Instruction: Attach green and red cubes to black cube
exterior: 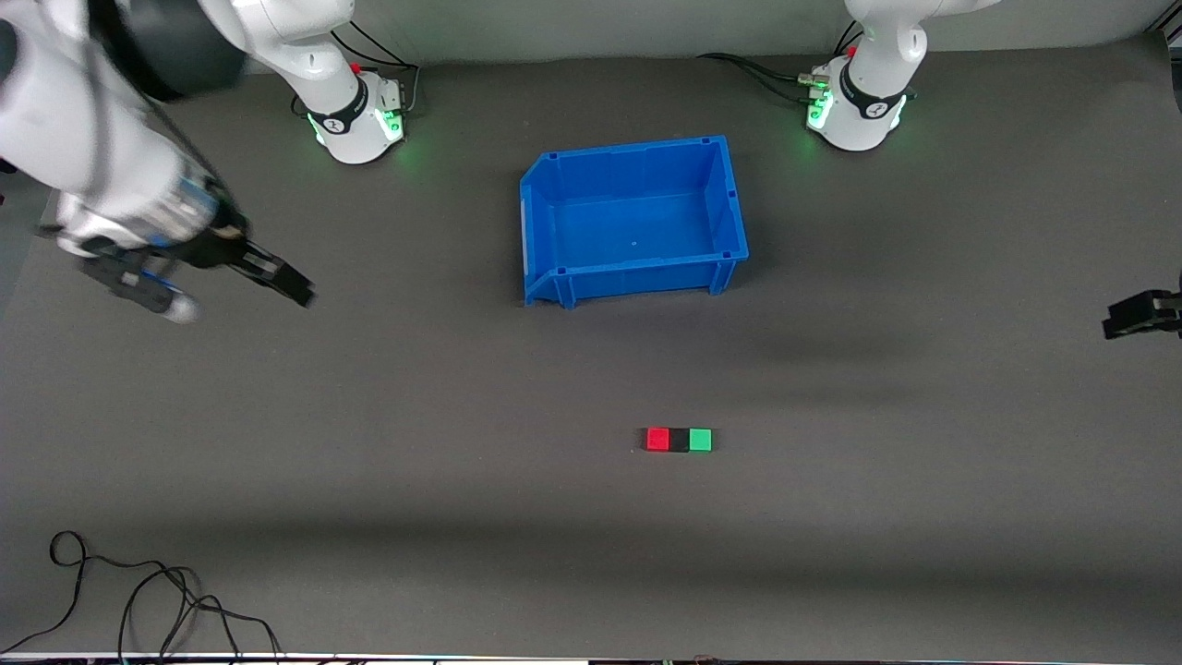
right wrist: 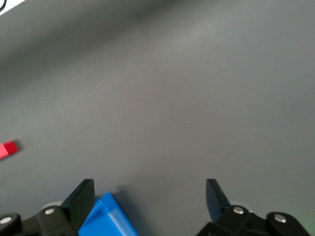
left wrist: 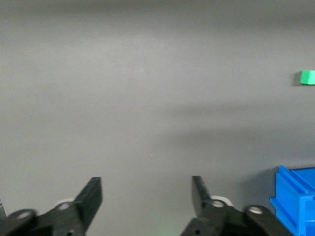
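Observation:
The red cube (exterior: 657, 440), the black cube (exterior: 680, 441) and the green cube (exterior: 701, 440) lie in one touching row on the grey table, black in the middle, nearer to the front camera than the blue bin. My right gripper (exterior: 286, 282) is open and empty over the table toward the right arm's end. Its wrist view (right wrist: 150, 187) shows the red cube (right wrist: 9, 149) far off. My left gripper (exterior: 1122, 319) is open and empty at the left arm's end of the table. Its wrist view (left wrist: 146, 184) shows the green cube (left wrist: 308, 77) far off.
An empty blue bin (exterior: 637, 268) stands mid-table between the arm bases; it also shows in the left wrist view (left wrist: 295, 196) and the right wrist view (right wrist: 106, 216). A black cable (exterior: 138, 600) lies at the table's front corner by the right arm's end.

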Controlling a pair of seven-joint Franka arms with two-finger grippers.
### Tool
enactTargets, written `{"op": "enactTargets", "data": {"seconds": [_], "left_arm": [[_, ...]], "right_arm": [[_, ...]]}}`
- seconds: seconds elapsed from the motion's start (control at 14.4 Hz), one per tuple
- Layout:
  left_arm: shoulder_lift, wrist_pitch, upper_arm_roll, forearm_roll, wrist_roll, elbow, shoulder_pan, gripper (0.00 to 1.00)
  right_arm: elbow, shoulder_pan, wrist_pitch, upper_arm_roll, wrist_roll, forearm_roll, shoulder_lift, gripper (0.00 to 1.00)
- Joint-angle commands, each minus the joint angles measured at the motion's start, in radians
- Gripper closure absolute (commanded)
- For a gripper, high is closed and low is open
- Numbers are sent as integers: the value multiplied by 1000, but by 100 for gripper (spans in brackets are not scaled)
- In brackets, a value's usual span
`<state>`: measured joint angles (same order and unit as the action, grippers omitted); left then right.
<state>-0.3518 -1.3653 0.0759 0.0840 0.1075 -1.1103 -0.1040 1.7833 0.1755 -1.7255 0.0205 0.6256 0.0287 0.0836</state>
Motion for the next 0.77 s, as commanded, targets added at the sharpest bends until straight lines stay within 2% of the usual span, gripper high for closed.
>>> {"op": "enactTargets", "data": {"seconds": [0.0, 0.14, 0.35, 0.49, 0.56, 0.7], "left_arm": [[117, -33, -2, 6, 28, -171, 27, 0], [164, -84, -4, 16, 35, -259, 38, 0], [206, -113, -7, 16, 74, -327, 49, 0], [307, -187, -10, 17, 74, -457, 69, 0], [326, -208, -8, 17, 74, -488, 67, 0], [327, -210, -8, 17, 75, -487, 66, 0]], "right_arm": [[-83, -40, 119, 3, -179, 4, 13, 0], [-155, -47, 184, -2, -253, -3, -14, 0], [-160, -45, 181, -45, -358, -1, -19, 0], [-151, -47, 181, -47, -383, -7, -19, 0], [-150, -47, 181, -47, -385, -9, -18, 0], [-150, -45, 181, -50, -383, -10, -16, 0]]}}
